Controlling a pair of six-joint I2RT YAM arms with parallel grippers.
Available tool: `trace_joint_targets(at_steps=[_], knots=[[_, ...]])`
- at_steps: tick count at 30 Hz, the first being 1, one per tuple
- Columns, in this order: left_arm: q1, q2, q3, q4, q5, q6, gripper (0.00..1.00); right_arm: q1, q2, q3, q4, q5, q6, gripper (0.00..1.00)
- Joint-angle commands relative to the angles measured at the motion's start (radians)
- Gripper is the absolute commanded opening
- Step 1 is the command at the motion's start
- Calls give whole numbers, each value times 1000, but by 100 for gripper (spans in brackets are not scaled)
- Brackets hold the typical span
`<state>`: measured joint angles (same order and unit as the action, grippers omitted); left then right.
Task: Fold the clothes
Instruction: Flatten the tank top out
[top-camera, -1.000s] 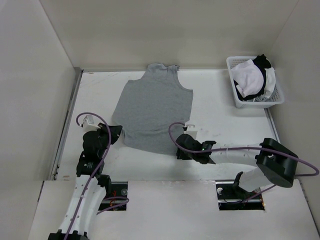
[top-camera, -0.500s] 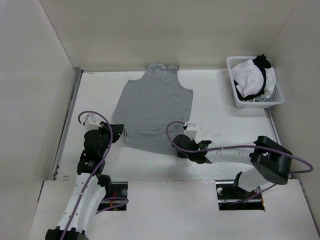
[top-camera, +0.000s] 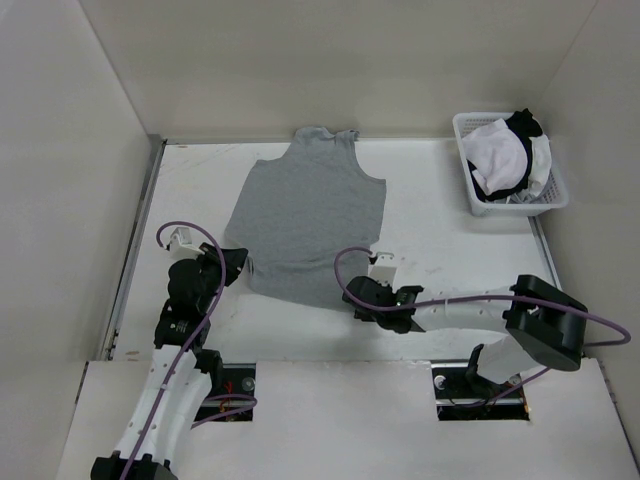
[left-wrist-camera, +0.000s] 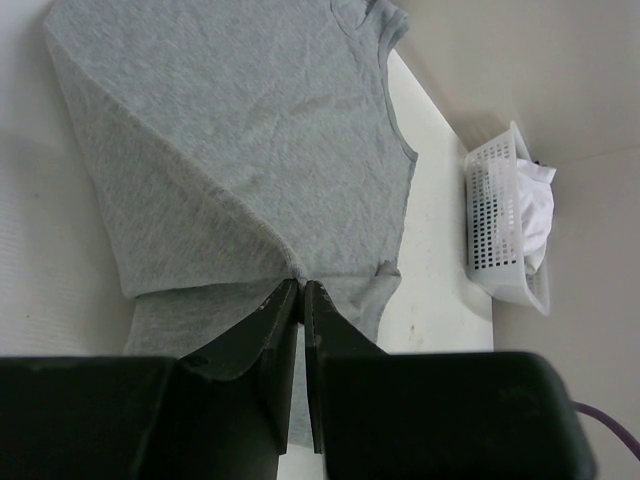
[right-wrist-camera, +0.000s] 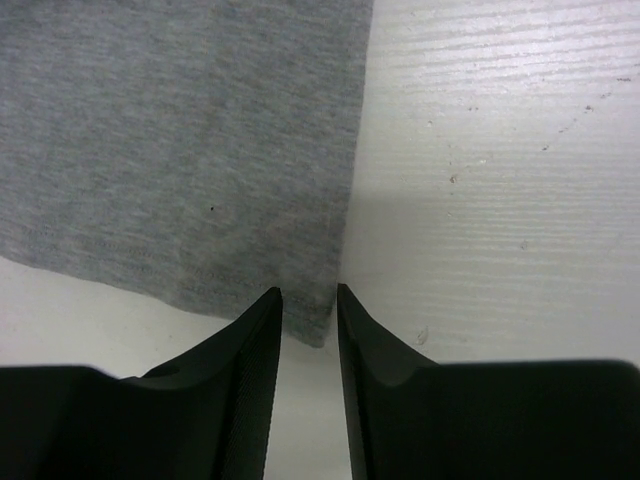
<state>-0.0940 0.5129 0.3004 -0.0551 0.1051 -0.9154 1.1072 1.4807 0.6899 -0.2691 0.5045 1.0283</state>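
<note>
Edging leftward, the right gripper (right-wrist-camera: 308, 292) straddles the flat grey T-shirt (top-camera: 305, 215) at 5 o'clock, jaws slightly apart. The left gripper (left-wrist-camera: 301, 285) pinches its 8 o'clock edge.

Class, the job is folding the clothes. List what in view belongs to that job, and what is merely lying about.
Belongs to the job: grey T-shirt; left gripper; right gripper; white basket; white and black clothes inside it.
Lying about: nothing.
</note>
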Motion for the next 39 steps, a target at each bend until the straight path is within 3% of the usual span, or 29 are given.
trace_joint_targets(at_steps=[1,3,5,9,11,16,21,26,32,35,39], knots=[[-2,-2,22,58,1,15,6,19,18,-35,-133,-24,32,36],[-2,-4,23,58,1,13,6,27,29,-29,-136,-30,32,36],[-2,-5,25,58,1,12,6,39,36,-24,-136,-46,32,29],[-2,-7,31,60,1,12,6,49,6,-33,-124,-60,36,6],[3,-11,40,57,1,10,6,49,-69,-44,-137,-25,39,0],[14,-24,149,51,-8,1,5,56,-461,20,-300,173,-25,0],[-5,-54,299,41,-36,-14,5,117,-790,267,-496,382,-178,0],[-17,-115,433,-18,-68,-2,5,234,-867,442,-547,469,-277,0],[-20,-189,529,-138,-90,42,5,291,-887,477,-584,463,-261,0],[-28,-223,511,-207,-84,58,5,302,-893,436,-625,393,-216,0],[-46,-316,383,-353,-97,70,5,302,-921,233,-660,228,-42,0]])
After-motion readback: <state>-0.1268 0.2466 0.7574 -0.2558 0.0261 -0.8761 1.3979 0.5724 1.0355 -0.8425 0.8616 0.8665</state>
